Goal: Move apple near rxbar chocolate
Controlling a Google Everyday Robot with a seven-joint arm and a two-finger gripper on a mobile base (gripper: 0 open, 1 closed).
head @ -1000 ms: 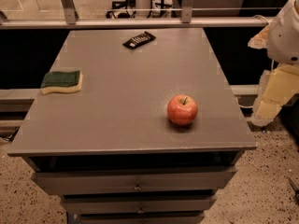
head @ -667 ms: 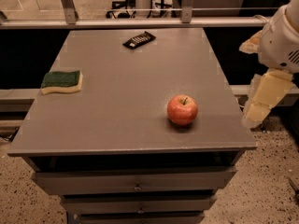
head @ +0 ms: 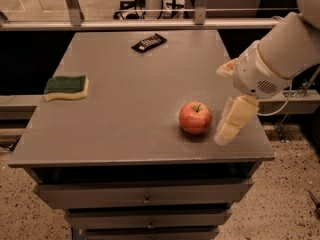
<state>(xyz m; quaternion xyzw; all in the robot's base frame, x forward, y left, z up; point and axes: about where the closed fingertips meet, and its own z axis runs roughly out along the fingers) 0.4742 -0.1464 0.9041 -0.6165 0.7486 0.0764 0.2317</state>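
Note:
A round red-orange apple (head: 195,117) sits on the grey table (head: 125,119), towards its front right. The rxbar chocolate (head: 149,42), a flat black bar with white lettering, lies at the table's far edge near the middle, well away from the apple. My gripper (head: 222,104) hangs over the table's right side, just right of the apple. It is open and empty. One cream finger (head: 233,119) points down beside the apple without touching it. The white arm (head: 280,49) comes in from the upper right.
A green-and-yellow sponge (head: 66,87) lies near the table's left edge. Drawers (head: 145,196) are below the table top. A metal rail (head: 150,24) runs behind the far edge. Speckled floor surrounds the table.
My arm has moved left from beyond the table's right edge to over the table, bringing the gripper close to the apple's right side. The apple, bar and sponge have not moved.

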